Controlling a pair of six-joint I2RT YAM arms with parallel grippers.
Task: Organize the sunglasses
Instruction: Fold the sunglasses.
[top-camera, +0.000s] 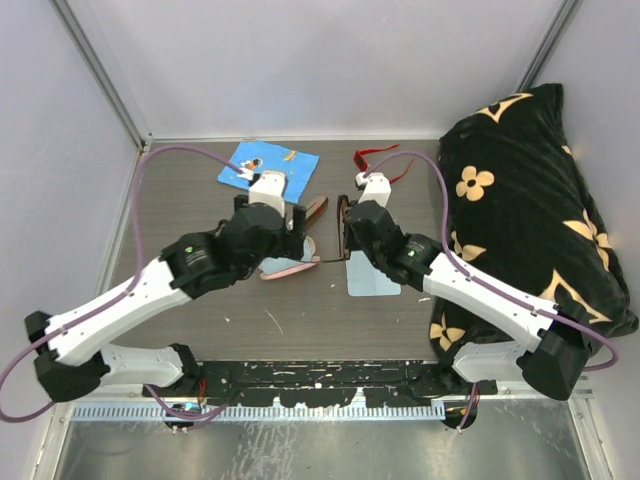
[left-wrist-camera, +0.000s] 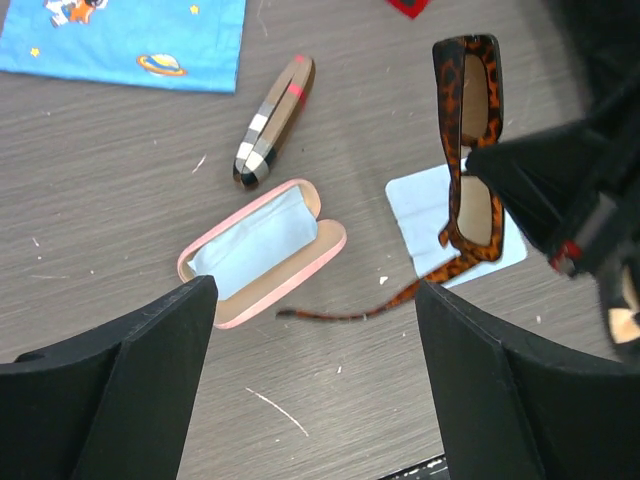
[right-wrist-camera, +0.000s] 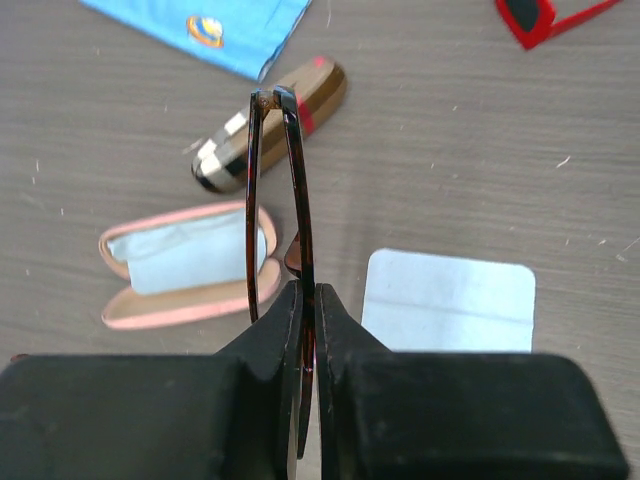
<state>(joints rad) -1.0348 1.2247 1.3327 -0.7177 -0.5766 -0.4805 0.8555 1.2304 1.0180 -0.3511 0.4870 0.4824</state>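
**Overhead and wrist views of a two-arm workcell.** The work surface is a table (top-camera: 320, 330) of dark grey-brown wood grain, flecked with small pale scratches and crumbs. It is enclosed on the left and far sides by plain pale wall panels (top-camera: 330, 60) joined by metal posts, and a black cushion (top-camera: 530, 200) printed with cream flowers is propped along its right edge. The right gripper (right-wrist-camera: 305, 300) is clamped on the dark brown sunglasses (right-wrist-camera: 280, 200): the frame is pinched edge-on between the two fingers and held above the table. One temple is unfolded and trails down toward the left gripper's side; whether its tip touches the table cannot be told. The left gripper (left-wrist-camera: 312, 300) is positioned just beside the right gripper, its jaws spread wide apart. Just ahead of and below the left gripper, an open pink case (left-wrist-camera: 262, 252) lined in pale blue is seen lying on the table. Beyond it a slim checked case (left-wrist-camera: 273, 120) is seen, closed. A pale blue cloth (right-wrist-camera: 450, 300) is laid flat beneath the right gripper. The red sunglasses (top-camera: 372, 160) are found on the table beyond the right gripper, near the far wall and well apart from the held pair. A bright blue printed cloth (top-camera: 268, 165) is spread beyond the left gripper.
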